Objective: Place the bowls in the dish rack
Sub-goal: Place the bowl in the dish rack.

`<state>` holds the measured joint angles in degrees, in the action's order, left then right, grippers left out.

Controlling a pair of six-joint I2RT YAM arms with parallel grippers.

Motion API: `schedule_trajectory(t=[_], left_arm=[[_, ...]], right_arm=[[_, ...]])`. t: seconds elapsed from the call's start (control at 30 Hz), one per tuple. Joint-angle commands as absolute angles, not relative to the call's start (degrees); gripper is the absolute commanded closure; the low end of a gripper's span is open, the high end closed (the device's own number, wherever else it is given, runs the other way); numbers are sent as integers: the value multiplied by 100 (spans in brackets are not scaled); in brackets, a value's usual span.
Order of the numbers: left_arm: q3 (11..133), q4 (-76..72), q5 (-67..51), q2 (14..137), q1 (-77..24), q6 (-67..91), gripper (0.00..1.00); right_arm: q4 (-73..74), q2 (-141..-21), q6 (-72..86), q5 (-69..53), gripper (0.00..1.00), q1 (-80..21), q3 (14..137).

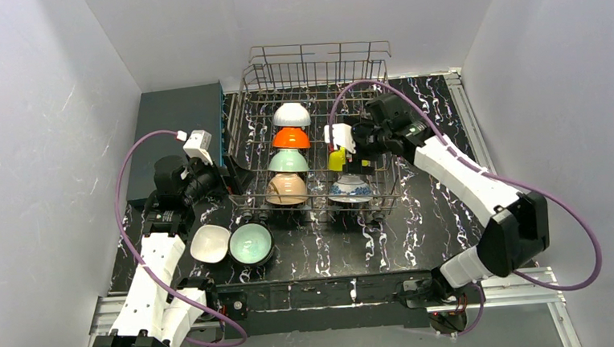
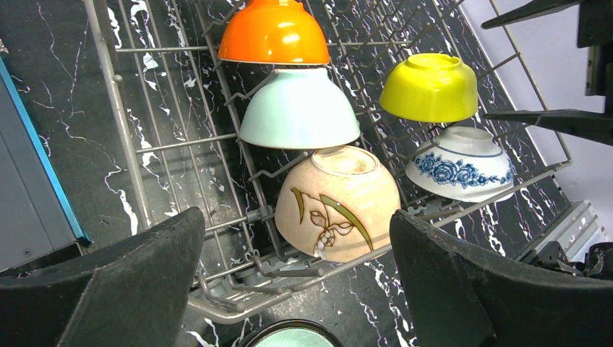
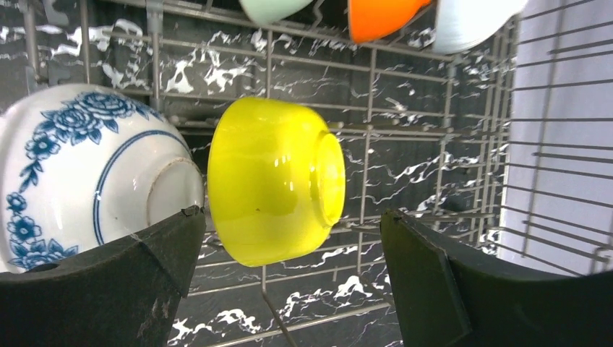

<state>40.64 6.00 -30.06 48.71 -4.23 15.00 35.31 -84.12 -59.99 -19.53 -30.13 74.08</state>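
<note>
Top view alone shows the glossy white bowl (image 1: 210, 244), upright beside the mint bowl (image 1: 250, 244), lower left of the wire dish rack (image 1: 317, 64). Six bowls (image 1: 291, 138) sit inverted inside. Left gripper (image 2: 293, 224), right gripper (image 3: 290, 215): jaws apart, empty.

We see our right claw (image 3: 289, 217) spread wide, its dark fingers (image 3: 94, 289) clear of everything. Between them, just beyond the tips, a yellow bowl (image 3: 271, 188) is tipped on the wires of the dish rack (image 3: 372, 94), its foot ring turned toward one finger. Just past the other finger a blue-and-white bowl (image 3: 79, 166) sits close beside the yellow one. Farther ahead of the claw stand a mint bowl (image 3: 271, 9), an orange bowl (image 3: 379, 16) and a white bowl (image 3: 470, 18), cut off by the frame. Black marbled counter (image 3: 318, 90) shows through the wires.
</note>
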Motion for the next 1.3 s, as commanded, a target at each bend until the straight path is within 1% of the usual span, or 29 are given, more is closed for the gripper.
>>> schedule_trajectory(t=[0.0, 0.23, 0.37, 0.57, 0.7, 0.77, 0.87, 1.0, 1.1, 1.2, 1.27], left_arm=[[4024, 559, -3115, 4835, -398, 1459, 2], [4020, 571, -3116, 4817, -396, 1451, 2], [4011, 534, -3139, 4796, -396, 1422, 2], [3915, 288, -3370, 4591, -396, 1437, 2], [3932, 163, -3762, 4518, -396, 1489, 2], [3958, 102, -3982, 4538, -396, 1538, 2], [3981, 29, -4192, 4560, -396, 1611, 2], [4036, 209, -4109, 4528, -396, 2003, 2], [4124, 870, -3850, 4379, -396, 2495, 5], [4263, 1644, -3608, 4124, -396, 2864, 6], [4303, 2098, -3545, 3879, -396, 3062, 7]], right_arm=[[2932, -7933, -5726, -2319, 1, -3028, 7227], [2958, -8108, -5649, -2162, 1, -3027, 7177], [2677, -8251, -5522, -2076, 1, -3024, 7026], [2537, -8486, -5374, -1705, 1, -3028, 6960], [2468, -8339, -5336, -1898, 1, -3032, 6927], [2208, -8175, -5182, -2009, 1, -3030, 6850], [1647, -7832, -4451, -2004, 1, -3028, 6663], [970, -7409, -3408, -1814, 1, -3027, 6411], [492, -7076, -2458, -1252, 1, -3028, 6156], [126, -6783, -1321, -276, 1, -3025, 5943], [164, -6665, -765, 306, 1, -3019, 5911]])
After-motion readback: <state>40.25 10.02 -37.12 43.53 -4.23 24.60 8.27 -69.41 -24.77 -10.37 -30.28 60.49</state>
